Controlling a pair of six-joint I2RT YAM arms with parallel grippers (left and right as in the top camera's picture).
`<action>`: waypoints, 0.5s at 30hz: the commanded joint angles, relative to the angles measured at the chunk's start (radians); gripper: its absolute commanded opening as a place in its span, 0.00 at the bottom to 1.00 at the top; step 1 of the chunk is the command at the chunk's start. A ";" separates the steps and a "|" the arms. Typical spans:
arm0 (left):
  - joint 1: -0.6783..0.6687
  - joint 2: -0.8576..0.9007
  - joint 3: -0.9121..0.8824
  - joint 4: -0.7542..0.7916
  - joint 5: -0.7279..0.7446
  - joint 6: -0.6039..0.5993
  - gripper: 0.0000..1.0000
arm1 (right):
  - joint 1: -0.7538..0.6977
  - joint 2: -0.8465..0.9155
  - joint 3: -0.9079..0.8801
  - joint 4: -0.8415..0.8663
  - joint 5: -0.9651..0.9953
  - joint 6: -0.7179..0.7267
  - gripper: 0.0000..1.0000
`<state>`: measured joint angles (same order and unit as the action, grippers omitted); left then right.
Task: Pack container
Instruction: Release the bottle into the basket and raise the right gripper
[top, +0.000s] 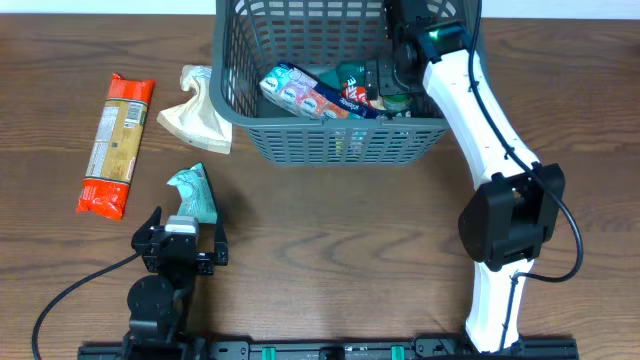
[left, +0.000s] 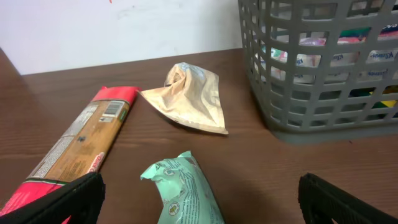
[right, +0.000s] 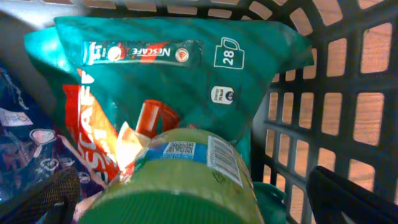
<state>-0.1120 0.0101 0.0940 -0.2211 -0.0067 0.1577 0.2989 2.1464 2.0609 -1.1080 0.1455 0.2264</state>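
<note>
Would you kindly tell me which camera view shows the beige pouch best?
The left wrist view: the beige pouch lies close and unobstructed, creases clear. Overhead shows the pouch small, beside the container. The right wrist view misses it.

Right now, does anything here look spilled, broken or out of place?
Nothing looks spilled or broken. The beige pouch beside the basket is crumpled and twisted at its top. It, the green packet and the long orange packet lie outside.
</note>
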 joint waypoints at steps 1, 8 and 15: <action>0.006 -0.006 -0.024 -0.009 -0.005 0.006 0.99 | 0.009 -0.014 0.070 -0.012 0.000 -0.019 0.99; 0.006 -0.006 -0.024 -0.009 -0.005 0.006 0.99 | 0.012 -0.014 0.285 -0.091 0.000 -0.019 0.99; 0.006 -0.006 -0.024 -0.009 -0.005 0.006 0.98 | -0.010 -0.014 0.570 -0.224 0.128 0.026 0.99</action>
<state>-0.1120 0.0101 0.0940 -0.2211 -0.0067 0.1581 0.2974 2.1460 2.5504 -1.3064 0.1814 0.2264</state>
